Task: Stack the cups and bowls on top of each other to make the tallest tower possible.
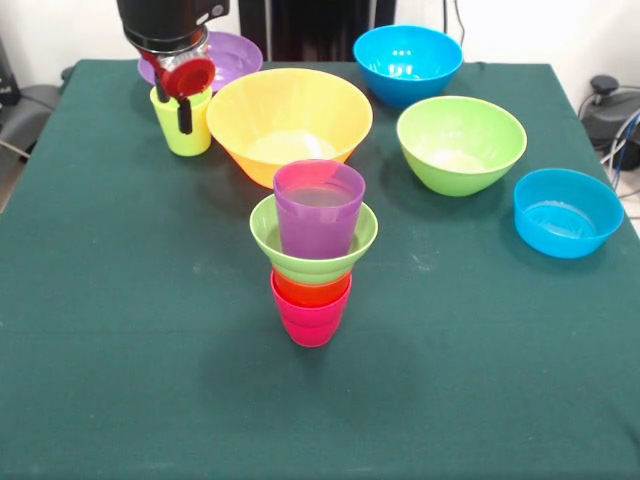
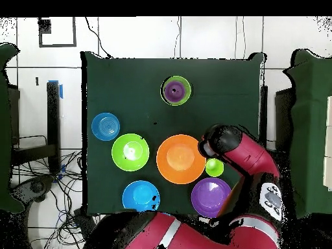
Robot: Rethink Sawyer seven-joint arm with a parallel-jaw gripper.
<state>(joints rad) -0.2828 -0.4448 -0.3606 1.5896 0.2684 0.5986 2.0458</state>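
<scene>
Where the dark green table [image 1: 120, 360] fills both views, the large orange-yellow bowl [image 1: 289, 123] sits near its middle toward the robot's side, with the purple bowl [image 1: 232, 55] behind it, largely hidden by the arm in the front view but shown whole from overhead [image 2: 211, 197]. One blue bowl [image 1: 407, 62] stands at the far edge and the other blue bowl [image 1: 567, 211] near the table's side; the medium lime green bowl [image 1: 461, 143] lies between them. The tower [image 1: 314, 262] stands apart from the bowls toward the camera's side: the front view shows its layers, a red-pink cup [image 1: 311, 322] lowest, an orange cup [image 1: 311, 290] nested in it, a small lime green bowl [image 1: 313, 238] upon that, and a purple cup [image 1: 319, 207] upright inside the bowl, whereas overhead only the green rim and purple centre [image 2: 176, 90] appear. The lime green cup [image 1: 183, 127] stands just beside the orange-yellow bowl, and the gripper [image 1: 176, 108] hangs right at it, dark fingers open in front of it. Overhead, the dark gripper shows at the end of the red arm [image 2: 243, 152].
</scene>
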